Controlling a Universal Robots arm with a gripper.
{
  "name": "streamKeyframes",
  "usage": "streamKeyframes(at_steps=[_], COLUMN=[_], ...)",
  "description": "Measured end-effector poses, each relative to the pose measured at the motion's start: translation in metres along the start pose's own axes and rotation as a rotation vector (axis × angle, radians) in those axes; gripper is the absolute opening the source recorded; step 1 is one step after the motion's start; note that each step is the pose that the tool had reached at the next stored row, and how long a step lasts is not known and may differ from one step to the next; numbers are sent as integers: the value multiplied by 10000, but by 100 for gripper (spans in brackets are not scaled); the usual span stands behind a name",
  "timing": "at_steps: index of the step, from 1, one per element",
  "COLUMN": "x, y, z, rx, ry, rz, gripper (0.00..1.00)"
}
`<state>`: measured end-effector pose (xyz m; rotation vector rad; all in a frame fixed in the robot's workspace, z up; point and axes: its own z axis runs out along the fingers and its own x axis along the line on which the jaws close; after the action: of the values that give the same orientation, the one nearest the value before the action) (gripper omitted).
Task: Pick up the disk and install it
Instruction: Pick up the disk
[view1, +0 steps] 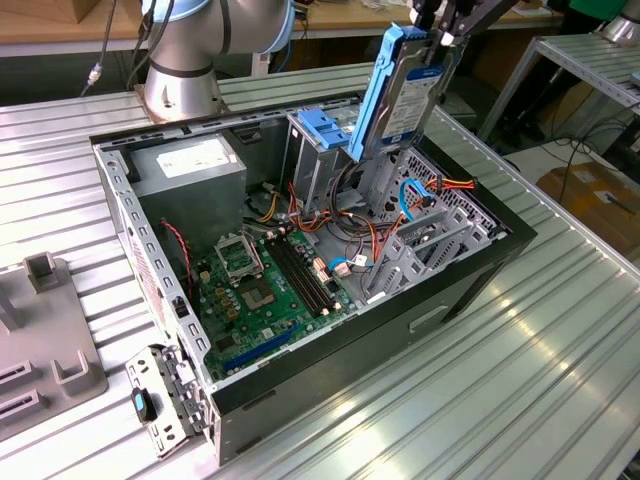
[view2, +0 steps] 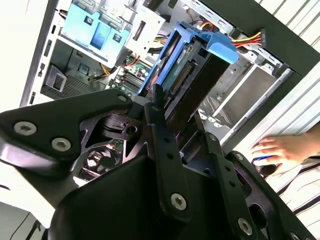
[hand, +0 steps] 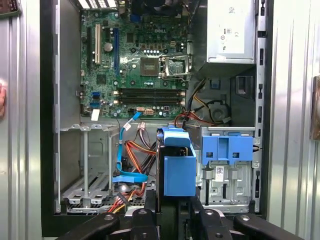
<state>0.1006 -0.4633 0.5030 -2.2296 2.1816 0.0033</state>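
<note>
Exterior view: open computer case (view1: 470, 290) lies on its side on the ribbed metal worktop (view1: 520, 400). The gripper (view1: 437, 35) comes in from the top edge, clamped on the upper end of the disk (view1: 405, 90). The disk hangs upright in its blue rail frame, clear above the case's drive end, touching nothing below as far as I can tell. A bare blue bracket (view1: 325, 128) sits in the cage just beside it. The power supply (view1: 190, 165) is in the far corner and the motherboard (view1: 265, 280) on the case floor.

Second wrist view: black fingers (view2: 162, 137) close on either side of the disk (view2: 192, 75), with the blue frame end pointing down toward the case interior. A person's hand (view2: 280, 150) rests on the worktop outside the case wall.

First wrist view: looking straight down, the disk (hand: 177, 167) is seen end-on above loose orange and blue cables (hand: 132, 160), beside the blue bracket (hand: 227, 147).

Judgement: pick-up done, grasp looks secure. Install not yet done, since the disk is seated in no bay.
</note>
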Motion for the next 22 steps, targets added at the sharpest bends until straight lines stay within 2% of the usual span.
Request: streamKeyframes(at_steps=[2,4,6,8,16,22], x=[53,179,275,340,711,902], y=[0,-2,-2,-2,0,2], z=[-1,-3,-5,-6,-11,-6], rx=[0,0,0,0,0,0], ry=[1,1,0,1,1,-1], rz=[0,0,1,1,0,1], gripper=[35,35,35,35,35,35])
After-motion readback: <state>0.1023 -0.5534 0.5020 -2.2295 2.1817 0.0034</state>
